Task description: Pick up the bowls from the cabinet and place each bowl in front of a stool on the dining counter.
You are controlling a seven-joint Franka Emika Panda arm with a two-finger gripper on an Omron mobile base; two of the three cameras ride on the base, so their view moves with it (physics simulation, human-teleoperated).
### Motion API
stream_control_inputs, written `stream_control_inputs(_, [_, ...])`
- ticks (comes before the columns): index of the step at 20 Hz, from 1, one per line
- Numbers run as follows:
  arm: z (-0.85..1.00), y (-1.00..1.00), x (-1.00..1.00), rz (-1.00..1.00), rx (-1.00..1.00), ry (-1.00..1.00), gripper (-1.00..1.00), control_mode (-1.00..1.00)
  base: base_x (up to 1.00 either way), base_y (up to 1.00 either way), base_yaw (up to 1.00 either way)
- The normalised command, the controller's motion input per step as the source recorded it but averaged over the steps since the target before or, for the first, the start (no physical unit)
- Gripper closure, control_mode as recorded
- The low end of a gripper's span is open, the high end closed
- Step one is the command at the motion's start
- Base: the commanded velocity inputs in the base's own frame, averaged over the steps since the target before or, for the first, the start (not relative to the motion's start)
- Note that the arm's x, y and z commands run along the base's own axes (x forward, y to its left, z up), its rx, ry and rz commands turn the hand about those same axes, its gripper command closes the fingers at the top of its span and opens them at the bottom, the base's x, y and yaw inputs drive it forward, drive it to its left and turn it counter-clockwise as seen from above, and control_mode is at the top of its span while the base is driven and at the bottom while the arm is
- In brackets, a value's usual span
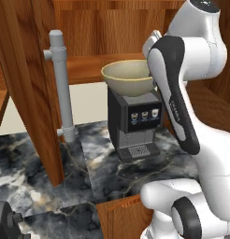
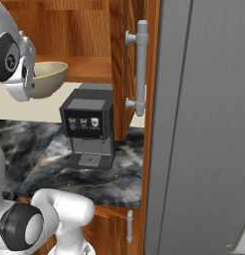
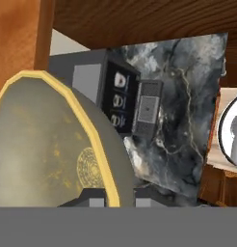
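Left base view: arm hides olive-beige bowl's point(image 1: 127, 77) right rim.

Olive-beige bowl point(image 1: 128, 77), pale rim, upright, held in air just above the coffee machine, level with the cabinet point(image 1: 84, 65) shelf's front edge.

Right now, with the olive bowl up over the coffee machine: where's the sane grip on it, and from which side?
By the rim wall of the olive bowl, one of the fingers inside and one outside, coming from its arm side. It sits upright with an open mouth and thin pale rim; the curved body is too wide to span. The gripper sits at that rim, shut on it.
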Motion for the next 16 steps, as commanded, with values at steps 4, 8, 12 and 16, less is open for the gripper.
stream_control_inputs(4, [-0.07,-0.41,-0.86,-0.12,0.01,0.10,1.00,-1.00,0.00,0.00,0.00])
stream_control_inputs(8, [-0.19,-0.25,-0.67,-0.08,0.00,0.02,1.00,-1.00,0.00,0.00,0.00])
stream_control_inputs(12, [-0.26,-0.11,-0.59,-0.04,0.00,0.00,1.00,-1.00,0.00,0.00,0.00])
stream_control_inputs(16, [-0.05,-0.15,-0.40,-0.02,0.00,0.00,1.00,-1.00,0.00,0.00,0.00])
